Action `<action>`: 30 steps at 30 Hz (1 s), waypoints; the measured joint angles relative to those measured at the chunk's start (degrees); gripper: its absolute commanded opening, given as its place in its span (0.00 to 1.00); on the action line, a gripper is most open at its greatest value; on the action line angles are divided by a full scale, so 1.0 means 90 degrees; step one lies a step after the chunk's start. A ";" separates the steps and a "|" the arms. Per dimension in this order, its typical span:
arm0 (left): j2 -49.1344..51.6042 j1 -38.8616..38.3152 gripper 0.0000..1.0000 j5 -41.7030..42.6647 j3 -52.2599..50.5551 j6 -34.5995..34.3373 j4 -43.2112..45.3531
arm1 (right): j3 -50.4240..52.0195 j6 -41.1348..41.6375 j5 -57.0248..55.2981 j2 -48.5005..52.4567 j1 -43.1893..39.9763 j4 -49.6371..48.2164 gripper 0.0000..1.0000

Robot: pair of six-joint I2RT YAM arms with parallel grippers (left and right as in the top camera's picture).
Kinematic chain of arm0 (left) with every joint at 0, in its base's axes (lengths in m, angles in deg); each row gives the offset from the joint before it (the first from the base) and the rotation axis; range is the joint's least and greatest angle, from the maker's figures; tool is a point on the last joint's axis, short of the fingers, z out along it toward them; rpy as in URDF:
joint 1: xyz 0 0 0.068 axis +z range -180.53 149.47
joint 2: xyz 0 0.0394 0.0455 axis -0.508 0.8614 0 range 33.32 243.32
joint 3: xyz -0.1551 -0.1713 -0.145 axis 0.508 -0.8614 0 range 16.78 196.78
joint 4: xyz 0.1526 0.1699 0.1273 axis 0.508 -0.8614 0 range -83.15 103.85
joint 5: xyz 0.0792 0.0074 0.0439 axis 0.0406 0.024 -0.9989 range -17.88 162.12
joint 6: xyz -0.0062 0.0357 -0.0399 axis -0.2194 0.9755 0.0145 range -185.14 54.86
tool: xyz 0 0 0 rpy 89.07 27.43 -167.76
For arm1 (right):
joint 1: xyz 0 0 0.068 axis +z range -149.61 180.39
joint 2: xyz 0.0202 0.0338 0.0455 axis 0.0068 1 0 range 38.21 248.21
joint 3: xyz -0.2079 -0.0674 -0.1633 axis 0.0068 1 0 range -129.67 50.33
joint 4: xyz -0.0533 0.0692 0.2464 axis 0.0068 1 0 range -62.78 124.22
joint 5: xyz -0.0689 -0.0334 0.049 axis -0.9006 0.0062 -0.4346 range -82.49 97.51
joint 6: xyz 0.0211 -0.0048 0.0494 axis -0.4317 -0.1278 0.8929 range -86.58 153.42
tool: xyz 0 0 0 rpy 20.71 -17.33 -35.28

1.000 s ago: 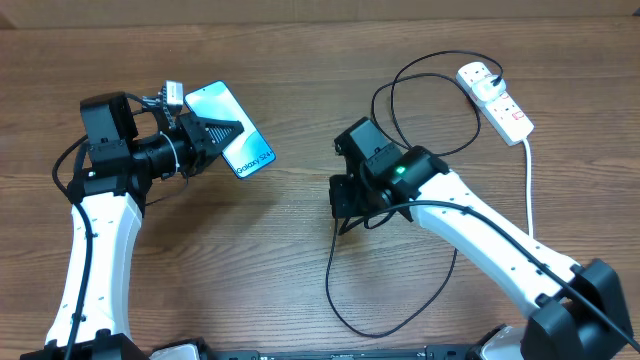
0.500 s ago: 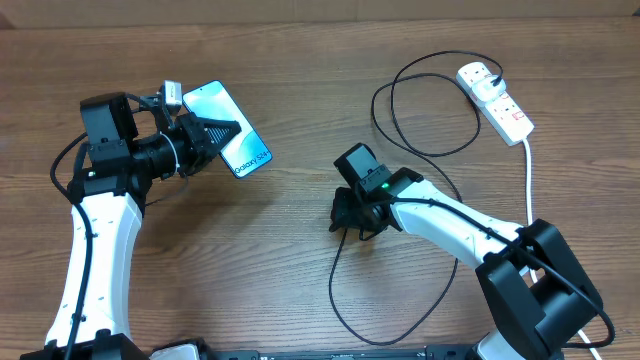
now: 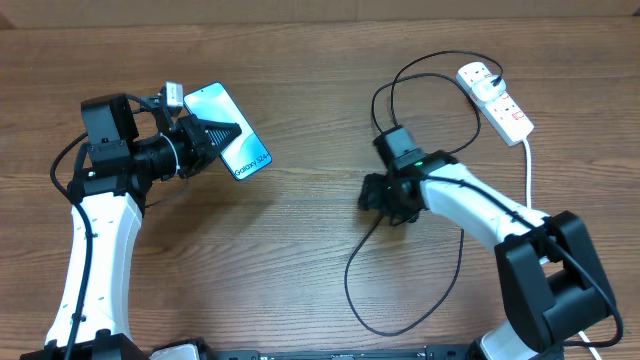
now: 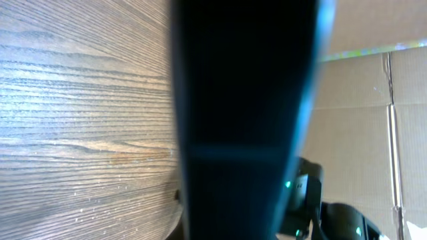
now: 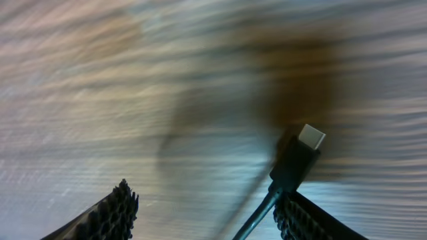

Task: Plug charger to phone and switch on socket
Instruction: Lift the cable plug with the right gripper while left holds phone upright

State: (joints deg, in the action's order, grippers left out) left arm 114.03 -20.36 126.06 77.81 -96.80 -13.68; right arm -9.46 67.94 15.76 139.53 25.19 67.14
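Note:
My left gripper point(image 3: 232, 131) is shut on the phone point(image 3: 240, 143), holding it off the table with its light-blue screen facing up. In the left wrist view the phone point(image 4: 247, 113) is a dark slab filling the middle. The charger cable point(image 3: 352, 290) loops across the table to its white plug in the white socket point(image 3: 497, 98) at the back right. My right gripper point(image 3: 376, 196) hovers low over the cable, open. The charger's connector point(image 5: 295, 159), silver-tipped, lies against the inner side of the right finger point(image 5: 303, 220); the other finger point(image 5: 112, 212) stands far from it.
The socket's thick white cord point(image 3: 529, 190) runs down the right side, past my right arm point(image 3: 470, 205). Cardboard walls point(image 4: 373, 107) stand beyond the table. The black cable makes a second loop point(image 3: 430, 110) between my right gripper and the socket.
My right gripper has opened from shut and moved right and a little toward the back, with the cable loop shifting right too. The left gripper and the phone have stayed still.

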 measured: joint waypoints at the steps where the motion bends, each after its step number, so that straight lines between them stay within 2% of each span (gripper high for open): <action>1: 0.0000 0.0000 0.04 0.0000 0.0000 0.0024 -0.0012 | 0.0000 -0.0117 0.0061 0.0000 -0.0163 -0.0005 0.68; 4: 0.0000 0.0000 0.04 -0.0002 0.0000 0.0046 -0.0012 | -0.0005 -0.0318 0.0187 0.0000 -0.0253 0.0087 0.90; 7: 0.0000 0.0000 0.04 -0.0061 0.0000 0.0063 -0.0049 | -0.0005 -0.0357 0.0066 0.0000 -0.0243 0.0357 0.96; 11: 0.0000 0.0000 0.04 -0.0124 0.0000 0.0063 -0.0141 | -0.0005 -0.0432 -0.0107 0.0000 -0.0245 0.0410 0.97; 12: 0.0000 0.0000 0.04 -0.0134 0.0000 0.0063 -0.0141 | -0.0005 -0.0488 -0.0104 0.0000 -0.0245 0.0374 0.95; 13: 0.0000 0.0000 0.04 -0.0141 0.0000 0.0063 -0.0141 | -0.0005 -0.0478 -0.0107 0.0000 -0.0255 0.0333 0.84; 16: 0.0000 0.0000 0.04 -0.0146 0.0000 0.0063 -0.0141 | -0.0007 0.0049 -0.0155 0.0000 -0.0267 -0.0024 0.61; 18: 0.0000 0.0000 0.04 -0.0146 0.0000 0.0063 -0.0143 | -0.0012 0.0374 -0.0333 0.0000 -0.0270 -0.0046 0.54; 19: 0.0000 0.0000 0.04 -0.0146 0.0000 0.0063 -0.0143 | -0.0012 0.0408 -0.0367 0.0000 -0.0270 -0.0036 0.45; 22: 0.0000 0.0000 0.04 -0.0170 0.0000 0.0063 -0.0160 | -0.0012 0.0823 -0.0597 0.0000 -0.0287 -0.0053 0.43; 30: 0.0000 0.0000 0.04 -0.0189 0.0000 0.0063 -0.0165 | -0.0012 0.1027 -0.0641 0.0245 -0.0284 -0.0097 0.33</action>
State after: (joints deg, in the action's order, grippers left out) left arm 114.03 -20.36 124.35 77.81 -96.23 -15.17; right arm -9.57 77.18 9.99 141.74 22.63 66.26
